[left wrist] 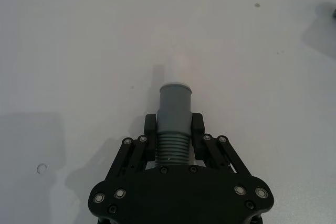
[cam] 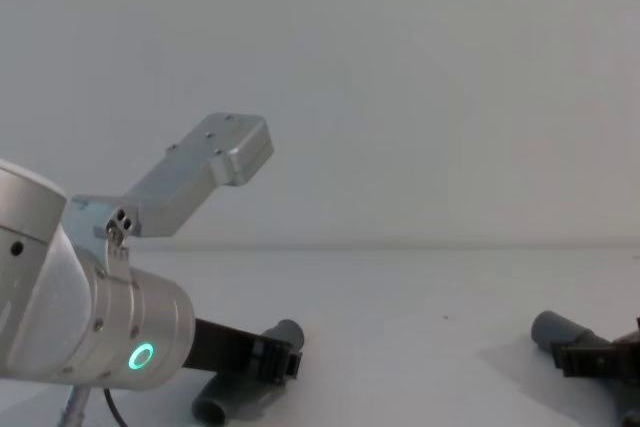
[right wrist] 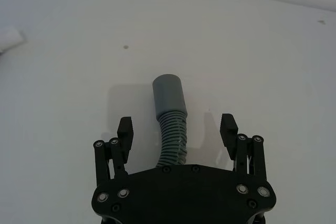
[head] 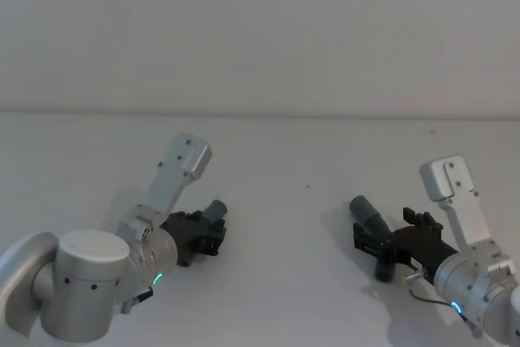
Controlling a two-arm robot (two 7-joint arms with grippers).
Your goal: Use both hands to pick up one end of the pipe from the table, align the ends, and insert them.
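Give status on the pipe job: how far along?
Done: left gripper is shut on the white-tipped pipe piece. In hand: right gripper is open, straddling the socket piece on the table, fingers clear of it. To do: close the right, lift both, align, insert; the pieces sit well apart in head view.

I can read nothing here. No lettering, label, brand, number or sign stands on my left tool [left wrist: 174, 124], my right tool [right wrist: 177, 126], the white-tipped pipe piece [left wrist: 175, 103], the grey-ended pipe piece [right wrist: 169, 95] or the bench [head: 309, 225].
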